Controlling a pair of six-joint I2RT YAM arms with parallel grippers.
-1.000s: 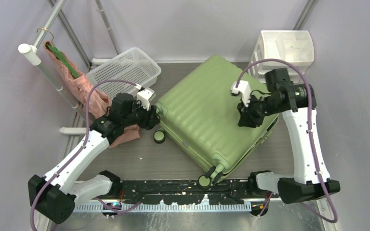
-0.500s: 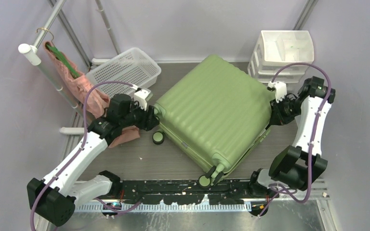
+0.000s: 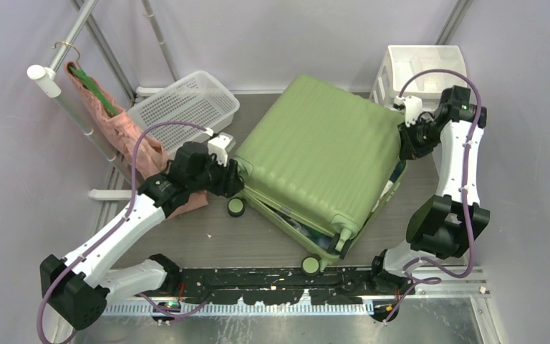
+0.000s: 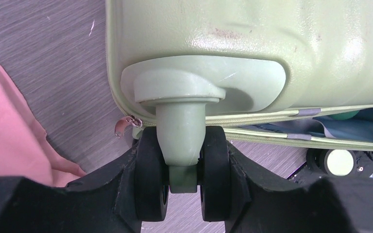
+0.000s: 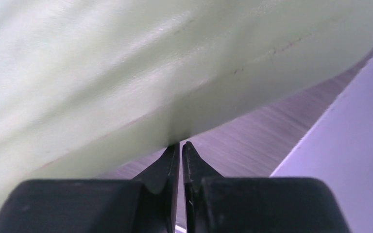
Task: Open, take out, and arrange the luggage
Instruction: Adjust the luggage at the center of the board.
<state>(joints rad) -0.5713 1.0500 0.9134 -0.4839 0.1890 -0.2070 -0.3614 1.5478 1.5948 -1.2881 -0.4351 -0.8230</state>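
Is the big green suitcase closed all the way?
No, the light-green ribbed hard-shell suitcase has its top shell tilted up, leaving a gap with blue fabric showing inside.

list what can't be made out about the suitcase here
Luggage contents: top view, the raised half covers all but a sliver.
Right gripper: right wrist view, blur hides whether the jaws hold anything.
Left gripper: left wrist view, body cut off at bottom edge.
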